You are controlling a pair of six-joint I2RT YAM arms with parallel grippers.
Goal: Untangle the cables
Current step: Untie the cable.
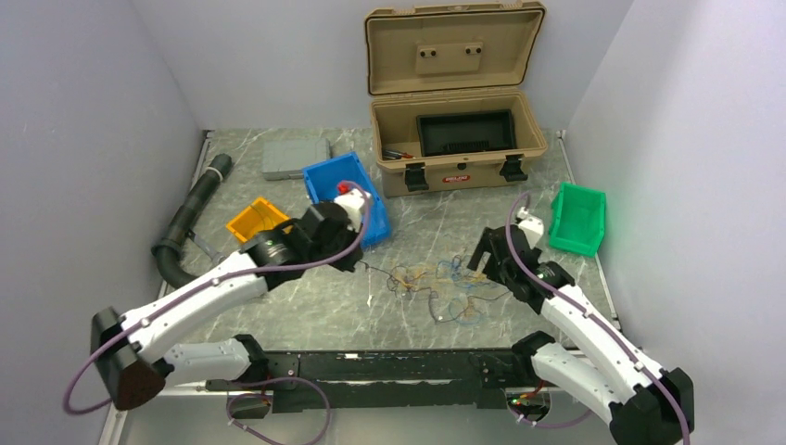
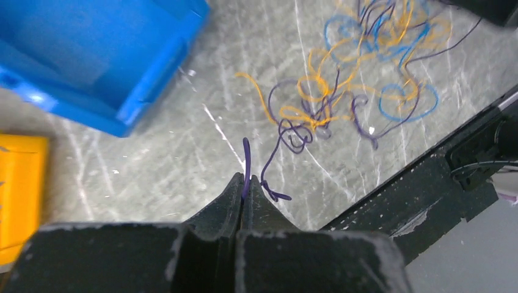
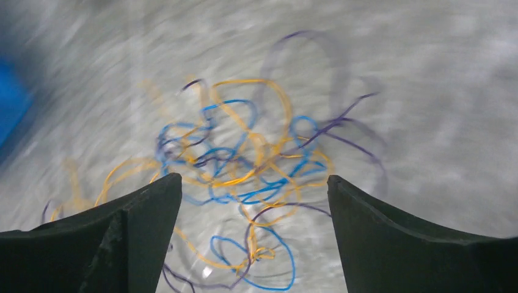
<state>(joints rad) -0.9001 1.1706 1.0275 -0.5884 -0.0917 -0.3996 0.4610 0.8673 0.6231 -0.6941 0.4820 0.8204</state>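
Cables [image 1: 445, 283] sprawl across grey marbled tabletop [image 1: 306, 311] between white walls [image 1: 83, 139].

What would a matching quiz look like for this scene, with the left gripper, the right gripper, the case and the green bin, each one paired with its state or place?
Column one:
1. left gripper
2. right gripper
3. case
4. green bin

Column two:
A. lid up, at the back
B. open over the tangle
C. right side of the table
D. shut on a purple wire

Pairs: 1-D, 2-B, 3-A, 4-C
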